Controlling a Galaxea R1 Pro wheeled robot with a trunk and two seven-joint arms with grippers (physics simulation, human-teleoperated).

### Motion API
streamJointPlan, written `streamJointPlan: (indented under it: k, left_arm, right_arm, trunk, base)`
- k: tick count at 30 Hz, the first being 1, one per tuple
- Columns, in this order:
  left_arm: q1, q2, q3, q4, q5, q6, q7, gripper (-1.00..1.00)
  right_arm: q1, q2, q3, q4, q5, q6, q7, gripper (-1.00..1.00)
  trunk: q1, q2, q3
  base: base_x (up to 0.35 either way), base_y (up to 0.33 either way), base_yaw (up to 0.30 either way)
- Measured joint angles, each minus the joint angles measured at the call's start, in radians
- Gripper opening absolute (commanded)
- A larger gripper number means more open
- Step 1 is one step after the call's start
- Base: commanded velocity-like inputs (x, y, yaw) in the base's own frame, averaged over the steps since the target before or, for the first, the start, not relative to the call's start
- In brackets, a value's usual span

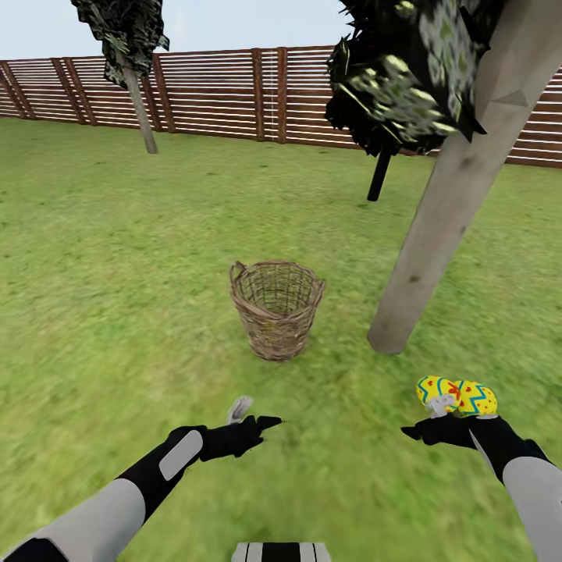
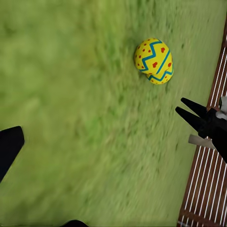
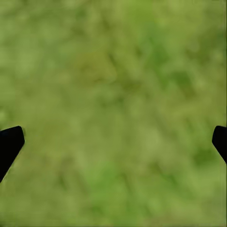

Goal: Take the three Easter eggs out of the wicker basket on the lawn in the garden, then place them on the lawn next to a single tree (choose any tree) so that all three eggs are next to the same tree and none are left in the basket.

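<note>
The wicker basket stands upright on the lawn ahead of me, tan and openly woven. Two yellow Easter eggs with blue zigzags and red spots lie side by side on the grass, a short way in front of the base of the pale-trunked tree. My right gripper hovers just short of them, open, with only grass between its fingertips. The left wrist view shows both eggs on the grass and the right gripper near them. My left gripper is low, open and empty.
A brown slatted fence rings the garden at the back. A second pale-trunked tree stands far left, and a thin black-trunked tree stands behind the basket. Wide grass lies to the left of the basket.
</note>
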Motion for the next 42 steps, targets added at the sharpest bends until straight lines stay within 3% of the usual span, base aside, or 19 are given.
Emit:
streamJointPlan:
  k: [12, 31, 42]
  left_arm:
    - [0.000, 0.000, 0.000, 0.000, 0.000, -0.001, 0.000, 1.00]
    - [0.000, -0.006, 0.000, 0.000, 0.000, -0.001, 0.000, 1.00]
    - [0.000, -0.008, 0.000, 0.000, -0.001, 0.000, 0.001, 1.00]
  right_arm:
    - [0.000, 0.000, 0.000, 0.000, 0.000, 0.001, 0.000, 1.00]
    - [0.000, 0.000, 0.000, 0.000, 0.000, 0.001, 0.000, 1.00]
    - [0.000, -0.002, 0.000, 0.000, -0.001, 0.001, 0.000, 1.00]
  trunk:
    - [0.000, 0.000, 0.000]
    - [0.000, 0.000, 0.014]
    - [0.000, 0.000, 0.025]
  base:
    - [0.131, 0.289, -0.036]
    - [0.179, 0.294, -0.261]
    - [0.019, 0.314, -0.257]
